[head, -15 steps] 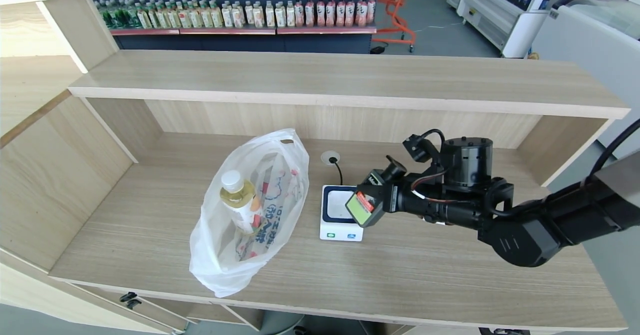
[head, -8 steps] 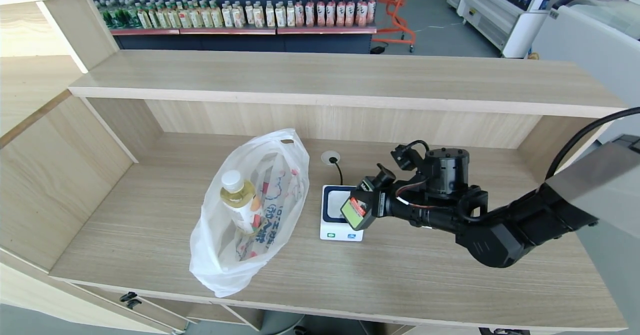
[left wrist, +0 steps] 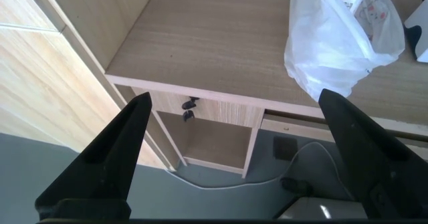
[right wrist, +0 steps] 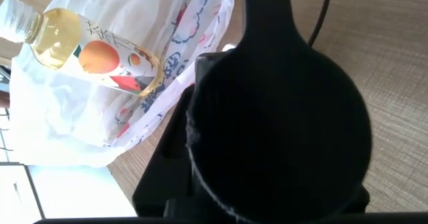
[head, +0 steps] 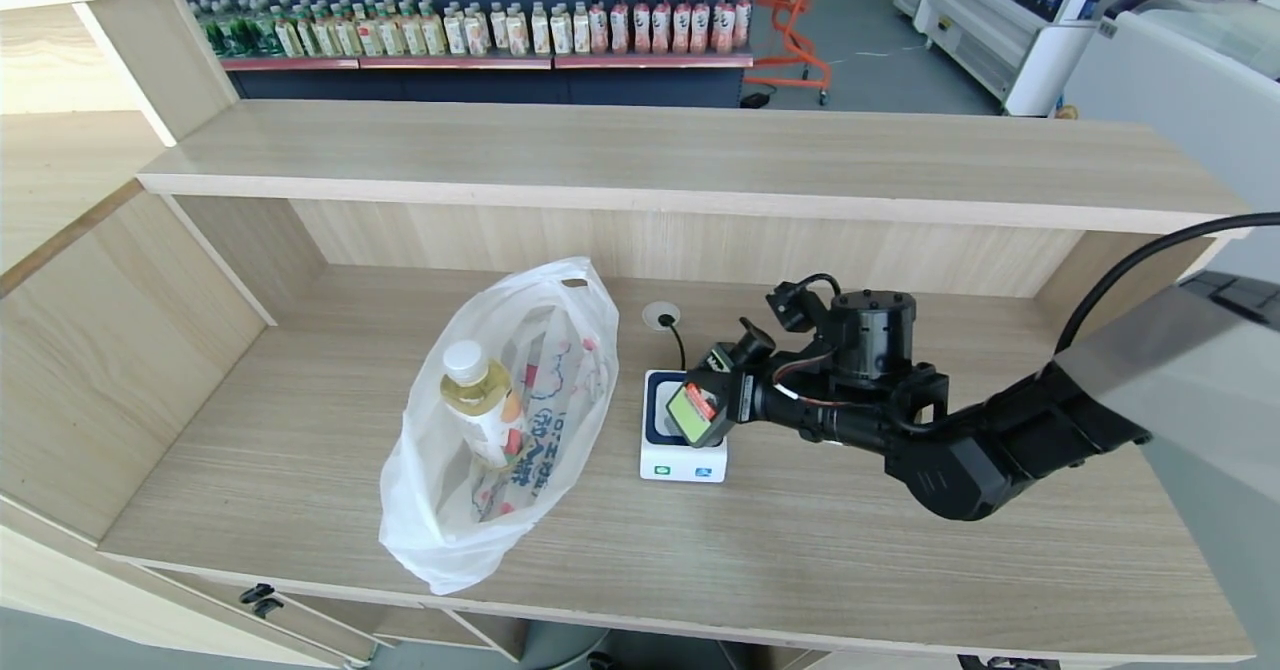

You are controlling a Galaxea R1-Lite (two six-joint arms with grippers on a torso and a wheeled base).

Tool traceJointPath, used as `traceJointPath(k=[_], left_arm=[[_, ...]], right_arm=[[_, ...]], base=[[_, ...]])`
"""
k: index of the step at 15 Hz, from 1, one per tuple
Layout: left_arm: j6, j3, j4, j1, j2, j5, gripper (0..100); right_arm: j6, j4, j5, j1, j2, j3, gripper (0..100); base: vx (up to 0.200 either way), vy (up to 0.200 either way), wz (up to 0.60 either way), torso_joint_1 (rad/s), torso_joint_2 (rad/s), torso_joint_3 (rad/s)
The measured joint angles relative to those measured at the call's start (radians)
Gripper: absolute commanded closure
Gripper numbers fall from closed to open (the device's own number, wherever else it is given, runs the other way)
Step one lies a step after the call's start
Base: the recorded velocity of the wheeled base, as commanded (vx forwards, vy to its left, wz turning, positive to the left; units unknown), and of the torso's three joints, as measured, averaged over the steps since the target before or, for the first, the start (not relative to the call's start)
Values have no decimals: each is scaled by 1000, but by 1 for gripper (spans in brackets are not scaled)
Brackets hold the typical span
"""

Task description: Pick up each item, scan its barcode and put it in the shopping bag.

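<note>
A white shopping bag (head: 545, 320) lies open on the wooden counter (head: 800, 550), with a pale-tea bottle (head: 478, 400) inside it. To its right stands a white scanner (head: 680, 462) with a pale window in a dark blue frame. My right gripper (head: 718, 398) is shut on a small dark container with a green and red label (head: 692, 414), held just above the scanner's right side. In the right wrist view the container (right wrist: 281, 117) looms dark and round, with the bag (right wrist: 67, 117) and bottle (right wrist: 87, 47) beyond. My left gripper (left wrist: 235, 100) hangs open above the counter's front edge, near the bag (left wrist: 334, 43).
A cable runs from the scanner to a round grommet (head: 660, 315) behind it. A raised shelf (head: 680, 160) spans the back, and wooden side walls close both ends. Drawer handles (left wrist: 190, 107) sit under the front edge. Bare counter lies right of the scanner.
My right arm has carried the container leftward and a little lower, over the scanner. Bag, bottle and scanner have not moved.
</note>
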Motion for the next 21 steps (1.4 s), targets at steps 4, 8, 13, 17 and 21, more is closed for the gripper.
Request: traceJointPath(k=[4, 8, 13, 17, 21], left_arm=[[0, 0, 0, 0, 0, 0, 0], [0, 0, 0, 0, 0, 0, 0], [0, 0, 0, 0, 0, 0, 0], [0, 0, 0, 0, 0, 0, 0], [-2, 0, 0, -1, 0, 0, 0]], right_arm=[[3, 0, 1, -2, 2, 5, 100], [21, 6, -2, -4, -61, 6, 100], [-210, -19, -10, -41, -307, 170, 100], [-281, -79, -9, -79, -432, 342, 100], [-197, -79, -4, -85, -478, 360, 100]], base=[[0, 0, 0, 0, 0, 0], [0, 0, 0, 0, 0, 0], [0, 0, 0, 0, 0, 0], [0, 0, 0, 0, 0, 0], [0, 150, 0, -3, -2, 1]])
